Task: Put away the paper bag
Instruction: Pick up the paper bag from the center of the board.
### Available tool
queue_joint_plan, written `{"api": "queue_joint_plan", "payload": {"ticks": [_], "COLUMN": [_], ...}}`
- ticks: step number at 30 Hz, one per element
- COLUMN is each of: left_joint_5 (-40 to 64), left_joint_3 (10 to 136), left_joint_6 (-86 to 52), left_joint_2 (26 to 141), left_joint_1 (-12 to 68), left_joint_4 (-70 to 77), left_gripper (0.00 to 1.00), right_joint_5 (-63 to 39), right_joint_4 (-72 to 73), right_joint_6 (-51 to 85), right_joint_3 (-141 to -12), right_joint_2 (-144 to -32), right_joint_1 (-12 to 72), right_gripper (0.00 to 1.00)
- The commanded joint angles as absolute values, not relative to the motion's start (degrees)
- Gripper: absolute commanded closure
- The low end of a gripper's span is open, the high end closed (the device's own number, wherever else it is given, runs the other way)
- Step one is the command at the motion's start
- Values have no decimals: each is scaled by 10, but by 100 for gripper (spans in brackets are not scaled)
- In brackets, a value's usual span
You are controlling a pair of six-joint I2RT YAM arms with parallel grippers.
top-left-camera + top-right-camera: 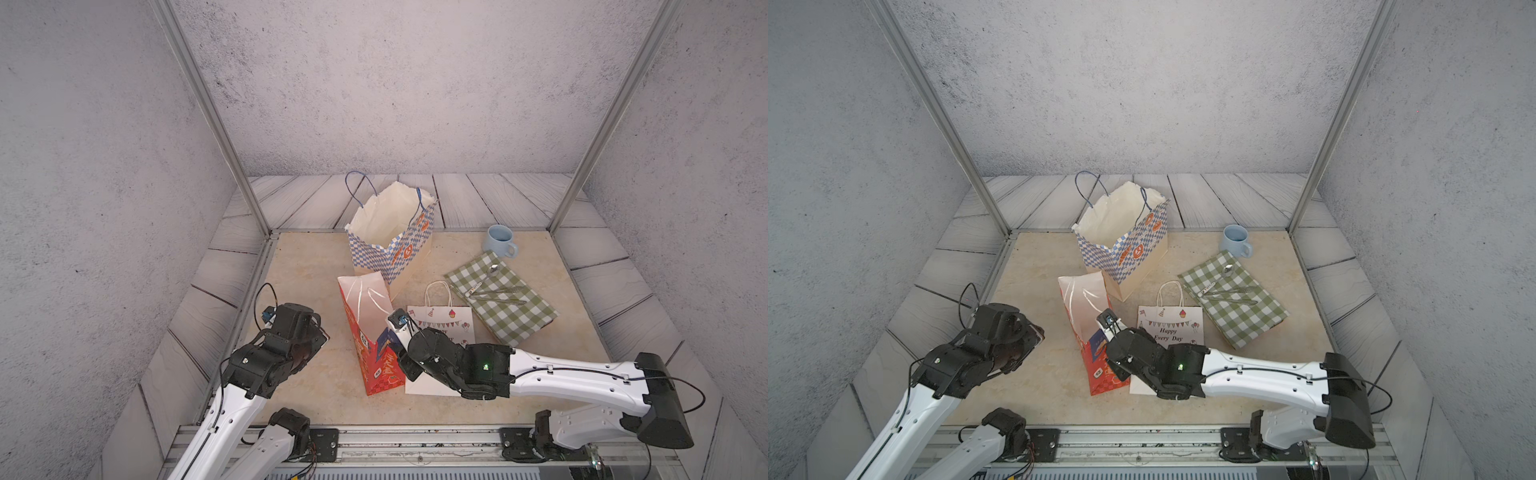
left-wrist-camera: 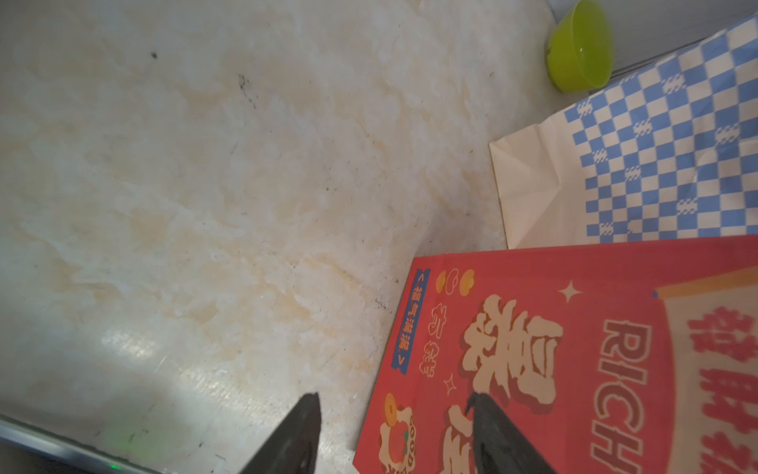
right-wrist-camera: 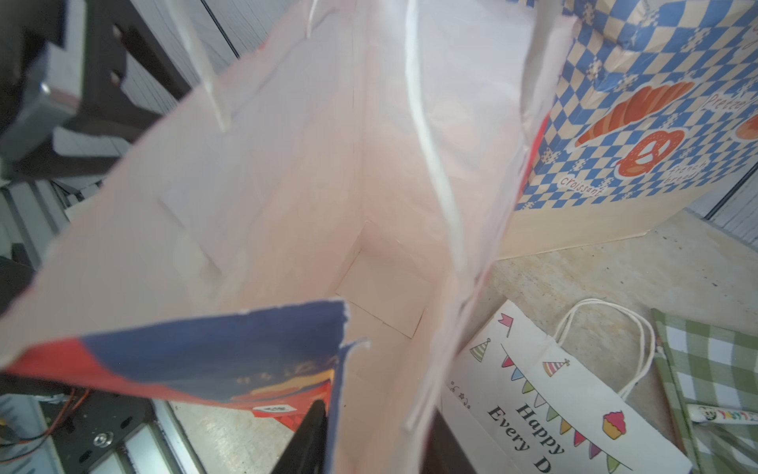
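Observation:
The red paper bag (image 1: pixel 365 316) (image 1: pixel 1088 307) stands mid-table with its mouth open; its pale inside (image 3: pixel 287 205) shows in the right wrist view. My right gripper (image 3: pixel 377 439) (image 1: pixel 392 347) sits at the bag's near end, one finger outside each wall, closing on the paper between them. To the bag's left my left gripper (image 2: pixel 393 414) (image 1: pixel 322 338) is open and holds nothing. It is close to the bag's printed red face (image 2: pixel 574 349) but apart from it.
A big blue-checked bag (image 1: pixel 390 249) stands open behind the red one. A flat white "Happy Every Day" bag (image 1: pixel 440 324) lies under my right arm. A green gingham cloth (image 1: pixel 503 307) with cutlery and a blue mug (image 1: pixel 500 241) sit back right. A green cup (image 2: pixel 580 45) shows in the left wrist view.

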State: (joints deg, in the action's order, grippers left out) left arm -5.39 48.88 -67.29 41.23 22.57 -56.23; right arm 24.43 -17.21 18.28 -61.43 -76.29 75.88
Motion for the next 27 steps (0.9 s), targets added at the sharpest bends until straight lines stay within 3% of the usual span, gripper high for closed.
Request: {"api": "queue_joint_plan", "payload": {"ticks": [1,12,27], "left_joint_5": [-35,-64,-73], "left_joint_3": [484,484,483], "left_joint_6": [-708,-726,-724], "left_joint_2": [405,382,376], "left_joint_1": [221,221,221], "left_joint_4": [-541,-549,-556], "left_gripper": [39,39,39], "right_joint_5": [226,199,68], "right_joint_4": [-159,-171,-105], "right_joint_6": [171,126,115], "right_joint_3": [-632,-678,-685], "right_joint_2": [-760,-796,-832], "right_joint_1": [757,757,658], "right_gripper": [67,82,86]}}
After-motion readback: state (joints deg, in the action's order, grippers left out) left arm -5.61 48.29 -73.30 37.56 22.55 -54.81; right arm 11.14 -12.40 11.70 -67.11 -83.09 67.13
